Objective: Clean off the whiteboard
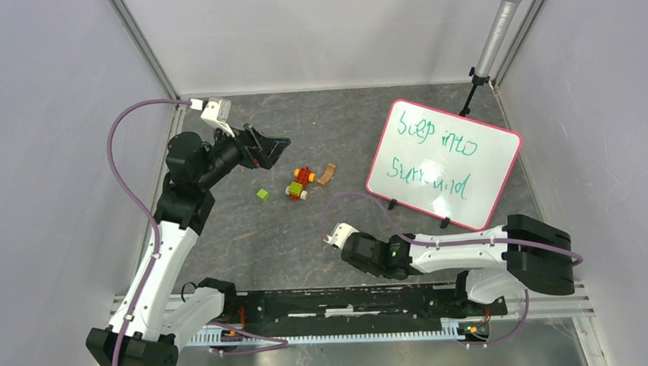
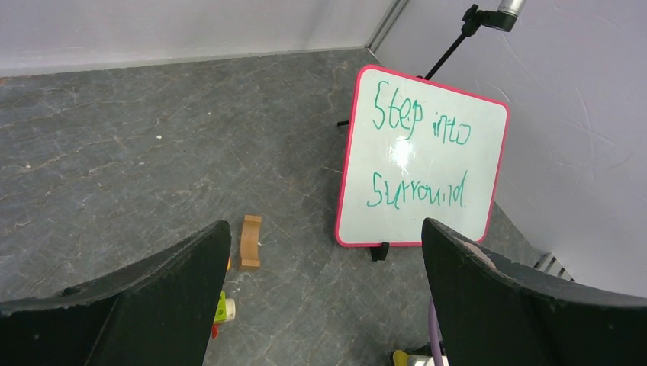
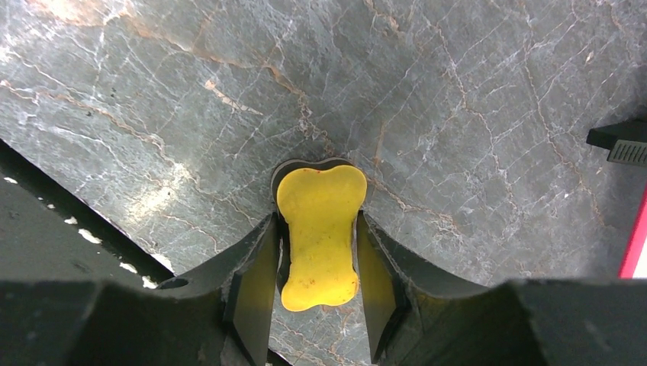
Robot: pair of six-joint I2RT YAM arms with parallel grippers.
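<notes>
The whiteboard [image 1: 442,162] stands tilted on small black feet at the back right. It has a pink-red frame and green handwriting, also seen in the left wrist view [image 2: 423,164]. Its red edge [image 3: 633,236] shows at the right of the right wrist view. My right gripper [image 1: 351,247] points down at the table, left of and in front of the board. It is shut [image 3: 319,229] on the waist of a yellow bone-shaped eraser [image 3: 320,229] with a dark underside. My left gripper [image 1: 271,148] is raised at the back left, open and empty [image 2: 324,229], facing the board.
A small pile of toy blocks [image 1: 300,182], a green cube [image 1: 262,195] and a brown wooden arch [image 2: 249,242] lie mid-table, left of the board. A black stand with a grey pole [image 1: 474,88] rises behind the board. Grey walls close in the left, back and right.
</notes>
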